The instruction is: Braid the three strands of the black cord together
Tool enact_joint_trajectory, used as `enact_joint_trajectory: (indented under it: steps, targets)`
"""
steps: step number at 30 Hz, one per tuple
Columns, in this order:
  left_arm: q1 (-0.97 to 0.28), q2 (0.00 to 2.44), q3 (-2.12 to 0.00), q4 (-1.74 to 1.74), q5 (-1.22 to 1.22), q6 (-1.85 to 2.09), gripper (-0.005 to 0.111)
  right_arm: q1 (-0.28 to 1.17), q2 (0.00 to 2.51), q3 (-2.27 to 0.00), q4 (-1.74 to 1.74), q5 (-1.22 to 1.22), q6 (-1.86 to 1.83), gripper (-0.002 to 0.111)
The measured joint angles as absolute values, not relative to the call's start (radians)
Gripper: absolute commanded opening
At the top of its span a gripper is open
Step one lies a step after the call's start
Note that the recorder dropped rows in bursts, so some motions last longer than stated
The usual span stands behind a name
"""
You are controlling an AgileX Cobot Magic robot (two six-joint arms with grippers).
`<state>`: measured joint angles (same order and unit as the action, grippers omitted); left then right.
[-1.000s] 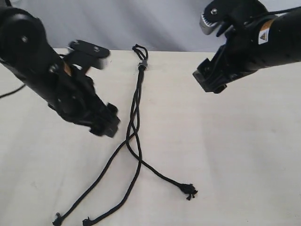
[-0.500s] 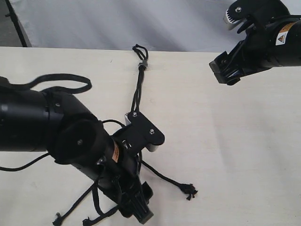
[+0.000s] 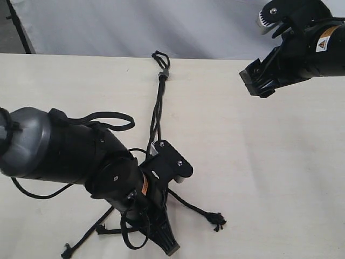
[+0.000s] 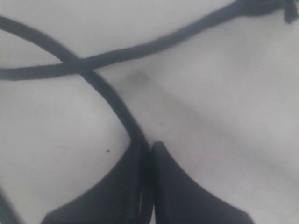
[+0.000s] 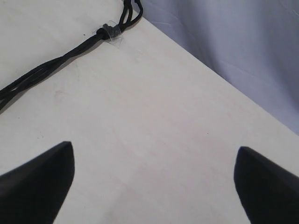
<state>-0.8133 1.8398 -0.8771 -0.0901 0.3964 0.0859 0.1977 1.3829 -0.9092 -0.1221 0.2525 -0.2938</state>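
Note:
The black cord [image 3: 159, 100] runs from a small loop and grey clamp [image 3: 163, 75] at the table's far edge down the middle. Its three strands part under my left arm, which hides where they cross. One strand [image 3: 188, 205] ends in a frayed knot [image 3: 217, 219] at the lower right. Two others end at the lower left [image 3: 66, 251]. My left gripper [image 3: 168, 246] is low near the front edge, shut on one strand [image 4: 117, 105] that a second strand [image 4: 154, 42] crosses. My right gripper [image 3: 257, 86] hangs open above the far right; the clamp [image 5: 108, 33] lies ahead of its fingers [image 5: 42, 182].
A pale wooden table [image 3: 269, 162] carries everything, with a grey backdrop [image 3: 135, 27] behind its far edge. My left arm's own thick cable [image 3: 105, 120] loops over the arm. The table's far edge runs past my right gripper [image 5: 154, 182] in the right wrist view.
My left arm swung from the upper left down over the lower strands and shut on one; that strand's free end shifted up. My right arm shifted slightly to the right, then held still.

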Motion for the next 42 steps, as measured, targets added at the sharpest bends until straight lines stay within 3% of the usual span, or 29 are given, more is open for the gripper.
enact_joint_trajectory:
  steps: [8, 20, 27, 42]
  targets:
    - [-0.808, 1.760, -0.871, 0.020, 0.467, 0.076, 0.000, 0.198, 1.383, -0.909, -0.122, 0.252, -0.294, 0.086]
    - [-0.591, 1.760, -0.866, 0.250, 0.545, 0.058, 0.000, 0.198, 1.383, -0.909, -0.100, 0.252, -0.292, 0.086]
    - [-0.561, 1.815, -0.813, 0.240, 0.449, 0.058, 0.000, 0.198, 1.383, -0.909, -0.098, 0.250, -0.290, 0.086]
    - [-0.831, 1.820, -0.808, -0.008, 0.339, 0.058, 0.000, 0.198, 1.383, -0.909, -0.075, 0.244, -0.290, 0.086]
